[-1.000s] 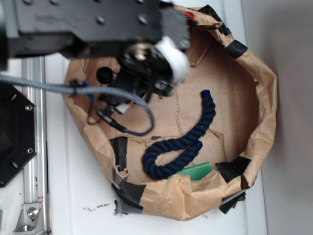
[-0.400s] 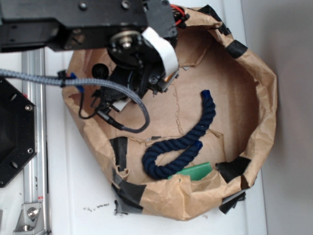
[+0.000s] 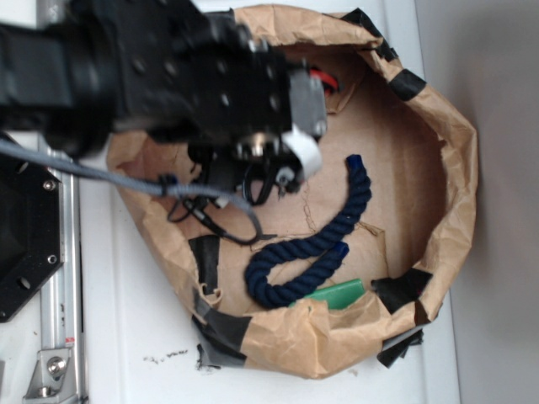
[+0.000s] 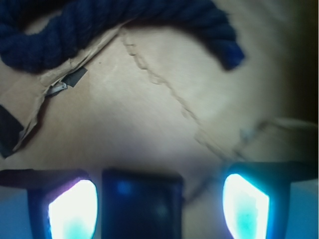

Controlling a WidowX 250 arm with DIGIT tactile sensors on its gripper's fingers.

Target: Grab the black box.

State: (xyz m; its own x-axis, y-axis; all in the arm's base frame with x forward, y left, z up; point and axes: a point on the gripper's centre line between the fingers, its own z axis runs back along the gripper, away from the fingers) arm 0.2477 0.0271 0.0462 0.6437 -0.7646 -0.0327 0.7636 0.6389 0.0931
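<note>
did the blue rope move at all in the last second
No. In the exterior view the blue rope lies in the same curve, its loop beside the green object and the black tape patch as before. Only the arm shifted.

1. A white table (image 3: 152, 337) carries everything.
2. A brown paper nest (image 3: 455, 168) patched with black tape lies centrally on it.
3. A black hexagonal plate (image 3: 25, 244) and metal rail (image 3: 63, 311) lie at left.
</note>
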